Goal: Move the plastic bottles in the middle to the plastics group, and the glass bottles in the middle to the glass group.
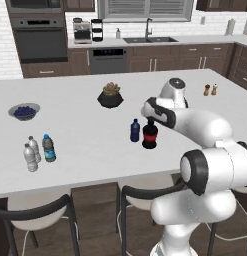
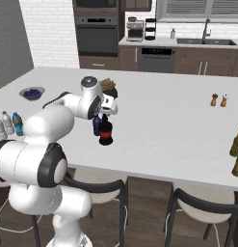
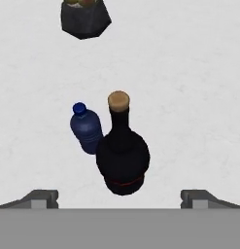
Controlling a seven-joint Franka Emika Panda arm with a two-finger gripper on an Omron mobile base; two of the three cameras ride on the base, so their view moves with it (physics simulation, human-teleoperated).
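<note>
My pincer (image 3: 119, 197) hangs over the middle of the counter (image 1: 85, 135) with its jaws spread wide and nothing between them. Right below me stands the dark glass bottle (image 3: 122, 160), wide in the body with a red band low down and a cork-coloured top in the hand view. The slim dark blue bottle (image 3: 86, 127) stands just beside it, so close that I cannot tell whether they touch.

That closeness is my main worry. If I come down off centre, one finger may land on the blue bottle's shoulder and tip it, or wedge both bottles into one grip. The glass body looks wide for my jaws; a grasp on the narrow neck may slip or let it swing.

Further out, the potted plant (image 1: 110, 95) sits behind the pair. At the counter's left edge the blue-labelled bottle (image 1: 48, 148) stands touching or just beside the two clear white-capped bottles (image 1: 31, 155). Some green bottles (image 2: 237, 154) wait at the right edge, probably the glass group, a long carry away
</note>
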